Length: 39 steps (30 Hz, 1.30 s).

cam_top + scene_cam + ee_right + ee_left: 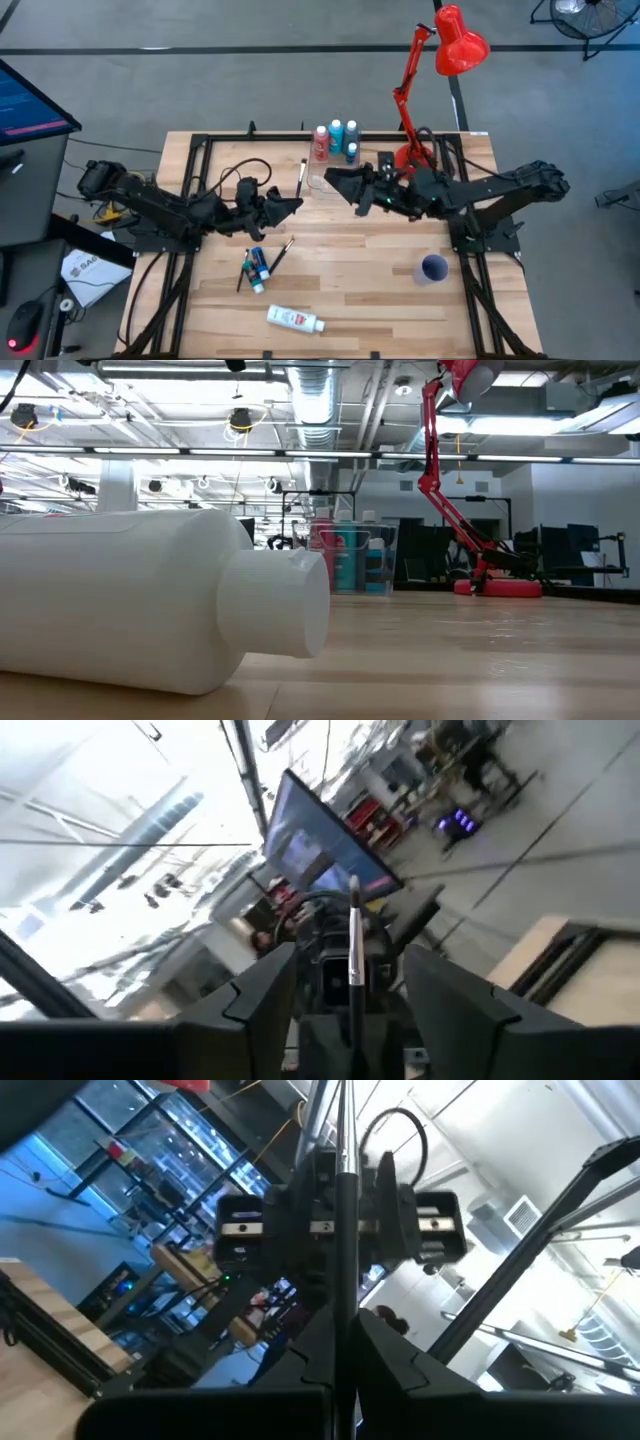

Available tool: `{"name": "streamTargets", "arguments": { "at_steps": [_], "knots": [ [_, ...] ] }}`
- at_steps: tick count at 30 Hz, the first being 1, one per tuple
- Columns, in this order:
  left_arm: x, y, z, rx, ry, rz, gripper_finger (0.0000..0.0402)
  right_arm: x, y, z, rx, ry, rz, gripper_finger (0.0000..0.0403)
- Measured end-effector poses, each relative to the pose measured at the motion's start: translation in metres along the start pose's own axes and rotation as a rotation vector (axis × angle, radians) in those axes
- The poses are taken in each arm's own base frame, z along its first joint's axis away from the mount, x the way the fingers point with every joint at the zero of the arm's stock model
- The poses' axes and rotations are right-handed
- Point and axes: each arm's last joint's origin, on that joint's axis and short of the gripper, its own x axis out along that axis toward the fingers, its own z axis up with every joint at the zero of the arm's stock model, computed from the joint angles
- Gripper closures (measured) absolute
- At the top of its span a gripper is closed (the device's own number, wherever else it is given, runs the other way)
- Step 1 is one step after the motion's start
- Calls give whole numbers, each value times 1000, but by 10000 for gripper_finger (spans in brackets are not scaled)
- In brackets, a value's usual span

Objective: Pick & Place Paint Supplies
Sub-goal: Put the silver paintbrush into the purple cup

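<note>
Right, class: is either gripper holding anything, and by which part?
The left gripper is shut on a thin dark paintbrush near one end; which end cannot be told. The right gripper stands open a short way from it, not gripping.

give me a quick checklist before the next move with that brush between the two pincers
1. Left pincer shut on the paintbrush: ok.
2. Right pincer open, with the paintbrush in front of its fingers and clear of both: ok.
3. The two pincers face each other above the table's middle: ok.
4. Room for a brush in the clear box, which holds bottles: cannot tell.
5. All supplies put away: not ok. The white tube and the small blue-green bottles lie on the table.
</note>
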Motion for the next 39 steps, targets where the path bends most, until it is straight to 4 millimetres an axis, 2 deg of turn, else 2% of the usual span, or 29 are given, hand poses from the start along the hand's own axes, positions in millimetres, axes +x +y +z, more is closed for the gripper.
{"name": "streamTargets", "arguments": {
  "at_steps": [9, 16, 22, 39],
  "knots": [
    [0, 4, -5, -18, 42, 39, 396, 13, -12, -2, 44, 47, 25, 197],
    [0, 8, -7, -11, 50, 97, 396, 18, -19, -14, 24, 80, -6, 189],
    [-1, 12, -10, 20, 83, 131, 396, 23, -25, -20, 12, 97, -28, 190],
    [-1, 16, -14, 45, 122, 164, 396, 27, -34, -13, 4, 85, -70, 212]
  ]
}}
